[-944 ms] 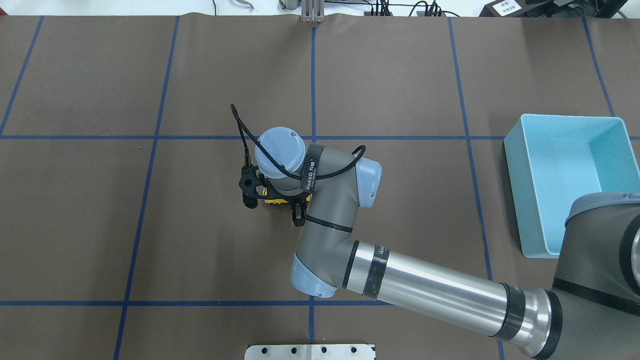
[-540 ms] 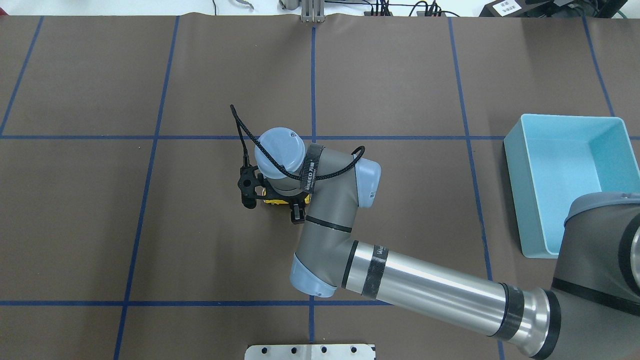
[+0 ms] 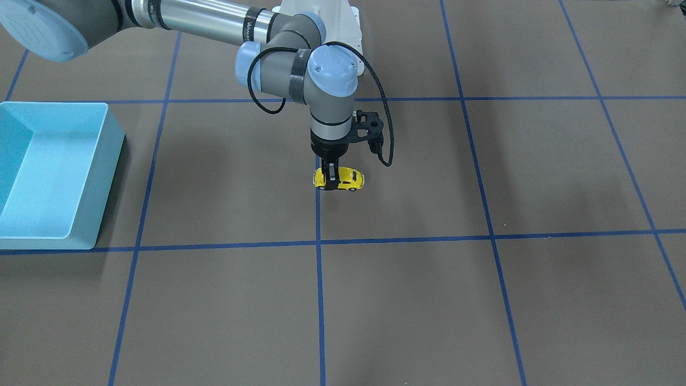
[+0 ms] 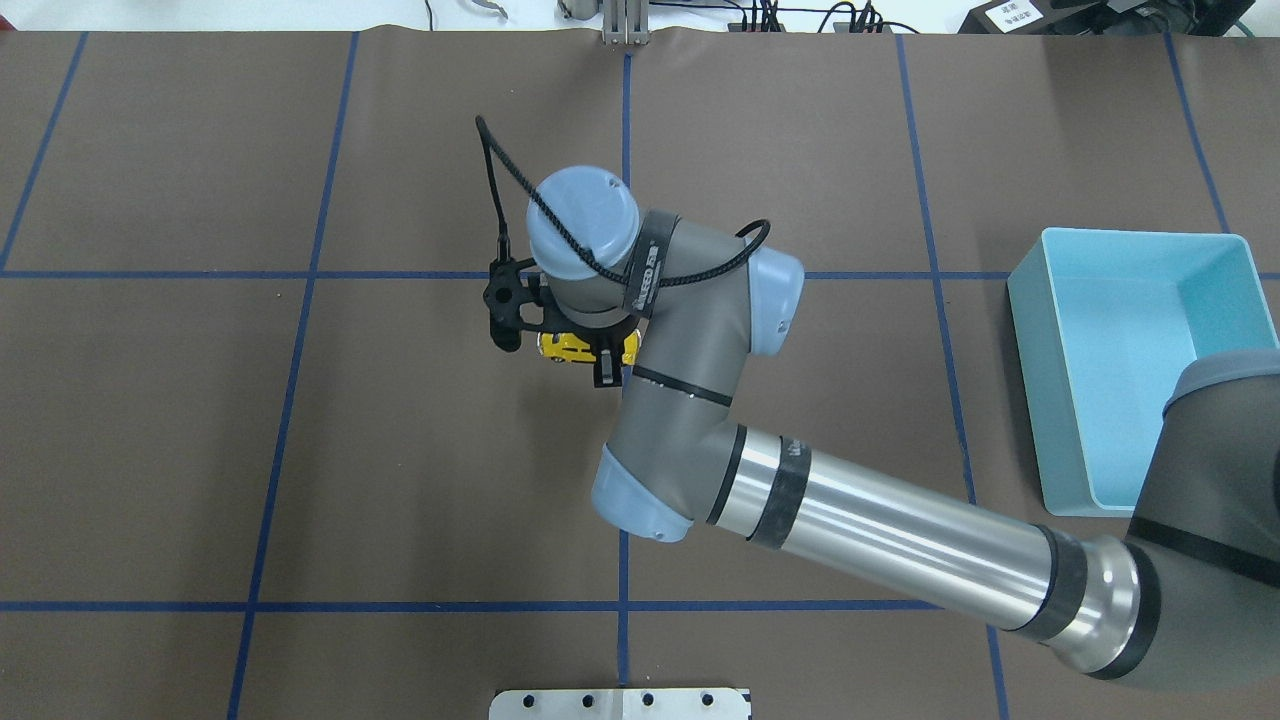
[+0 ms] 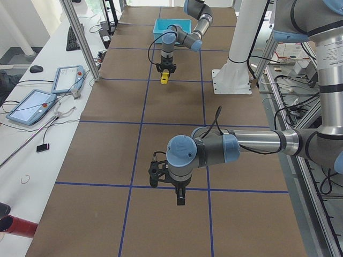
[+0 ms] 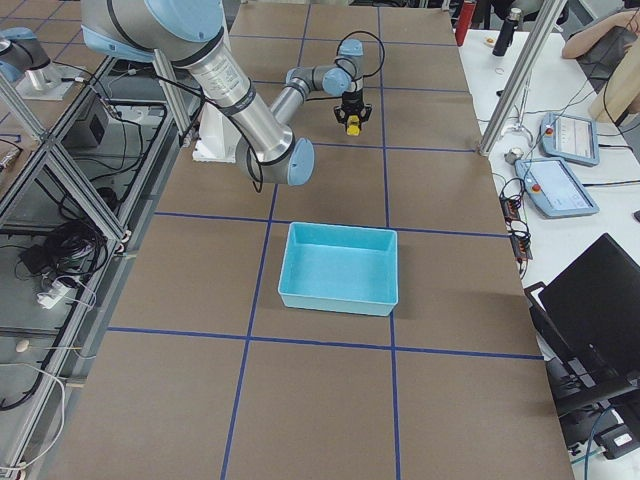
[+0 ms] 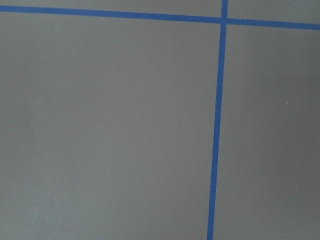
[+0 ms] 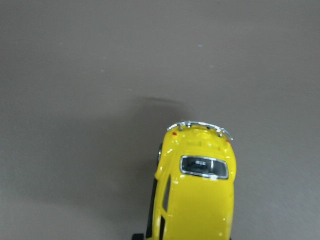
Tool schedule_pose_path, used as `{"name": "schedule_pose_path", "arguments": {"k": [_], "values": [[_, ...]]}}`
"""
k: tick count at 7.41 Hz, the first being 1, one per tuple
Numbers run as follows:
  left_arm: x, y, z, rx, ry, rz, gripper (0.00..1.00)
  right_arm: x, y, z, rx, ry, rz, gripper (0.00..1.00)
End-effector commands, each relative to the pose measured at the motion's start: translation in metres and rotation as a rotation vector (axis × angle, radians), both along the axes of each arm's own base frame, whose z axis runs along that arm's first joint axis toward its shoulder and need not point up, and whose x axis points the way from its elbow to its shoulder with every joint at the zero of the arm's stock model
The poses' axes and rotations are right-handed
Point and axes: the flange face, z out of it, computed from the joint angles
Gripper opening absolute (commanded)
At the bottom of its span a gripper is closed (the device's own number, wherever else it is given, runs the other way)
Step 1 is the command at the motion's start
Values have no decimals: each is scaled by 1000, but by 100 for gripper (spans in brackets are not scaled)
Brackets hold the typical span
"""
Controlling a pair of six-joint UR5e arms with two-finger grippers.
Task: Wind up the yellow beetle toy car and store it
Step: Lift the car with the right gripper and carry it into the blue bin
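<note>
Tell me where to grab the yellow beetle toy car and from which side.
Pinch the yellow beetle toy car across its two sides, coming straight down: it is upright, its roof is rounded, its body narrow. The right gripper holds it so.

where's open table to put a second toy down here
The squares on the operators' side of the yellow beetle toy car are bare, as is the stretch between it and the blue bin. Crowded only where the right gripper clamps the car.
</note>
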Motion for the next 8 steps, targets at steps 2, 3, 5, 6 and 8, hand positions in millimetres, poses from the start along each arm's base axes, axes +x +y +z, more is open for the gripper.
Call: {"name": "schedule_pose_path", "arguments": {"k": [2,3,5,6,8], "values": [[-2,1,-1,2,0,-7,100,149,-40,43,-35,-35,123,0],[-3,1,-2,5,-1,-8,100,206,-59,70,-93,-56,163,0],[-3,1,-3,7,0,-8,100,326,-109,144,-282,-81,277,0],[-3,0,-5,11,6,-9,100,380,-124,185,-341,-56,362,0],[-12,5,-21,40,4,-35,100,453,-115,263,-476,-59,432,0]]}}
